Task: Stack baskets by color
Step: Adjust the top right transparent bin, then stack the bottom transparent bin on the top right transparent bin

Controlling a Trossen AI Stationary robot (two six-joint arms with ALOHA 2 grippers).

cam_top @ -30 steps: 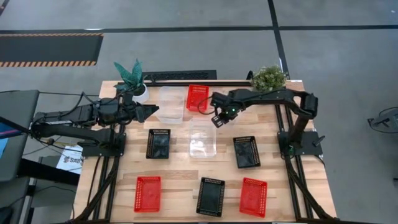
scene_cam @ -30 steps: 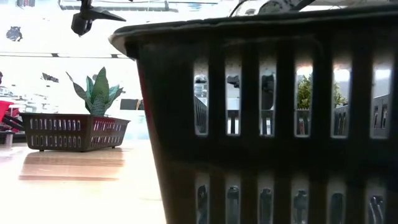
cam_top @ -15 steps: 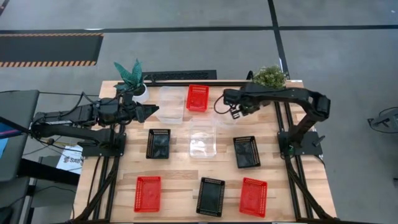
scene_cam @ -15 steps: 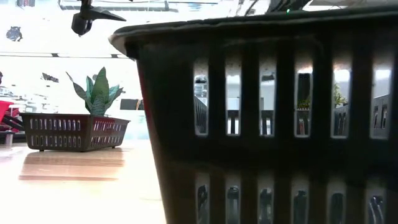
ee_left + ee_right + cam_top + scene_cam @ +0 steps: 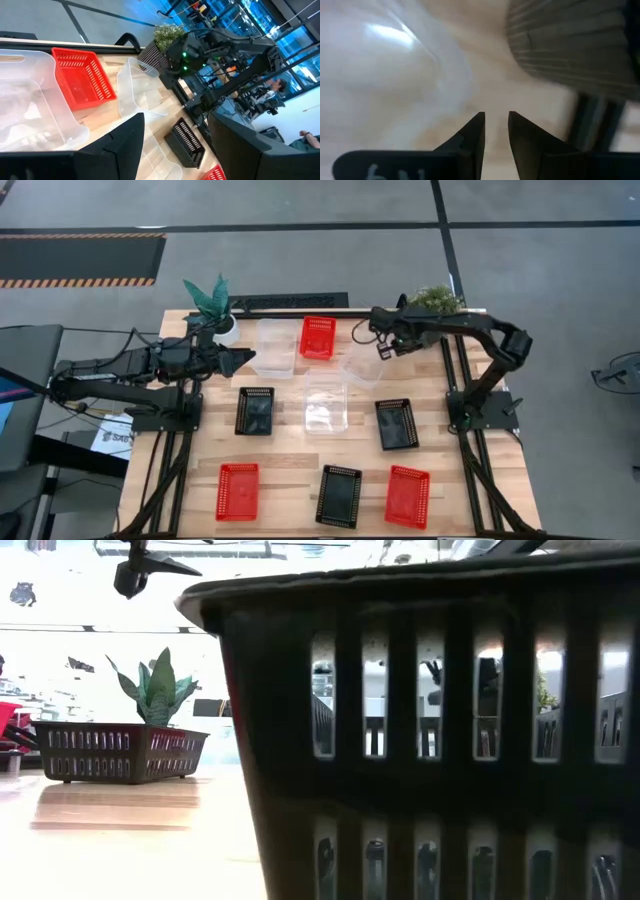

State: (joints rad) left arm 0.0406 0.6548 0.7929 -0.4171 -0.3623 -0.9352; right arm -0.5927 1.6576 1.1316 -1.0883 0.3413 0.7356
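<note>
**Sam:** Red ones first! What is at the bottom of the high view?

**Mia:** One red mesh plastic basket (image 5: 237, 490) lies at the lower left. A second red mesh basket (image 5: 407, 496) lies at the lower right. A black mesh plastic basket (image 5: 339, 495) sits between them, and they do not touch.

**Sam:** And the middle row of the wooden table (image 5: 290, 455)?

**Mia:** A second black mesh basket (image 5: 255, 410) is on the left. A clear see-through plastic basket (image 5: 326, 406) is in the middle. A third black mesh basket (image 5: 396, 423) is on the right. All three are apart.

**Sam:** Where is the left gripper (image 5: 243, 361)?

**Mia:** It hangs left of the middle, just beside a second clear basket (image 5: 276, 345). Its fingers are half open and hold nothing. A third red mesh basket (image 5: 318, 337) is just right of that clear one.

**Sam:** And the right gripper (image 5: 383, 347)?

**Mia:** It is up and right of the middle. It pinches the rim of a third clear basket (image 5: 362, 368), which leans tilted with one side up.

**Sam:** What is at the very back?

**Mia:** A spiky green plant in a white pot (image 5: 212, 305) is at the upper left. A bushy green plant (image 5: 432, 302) is at the upper right.
</note>
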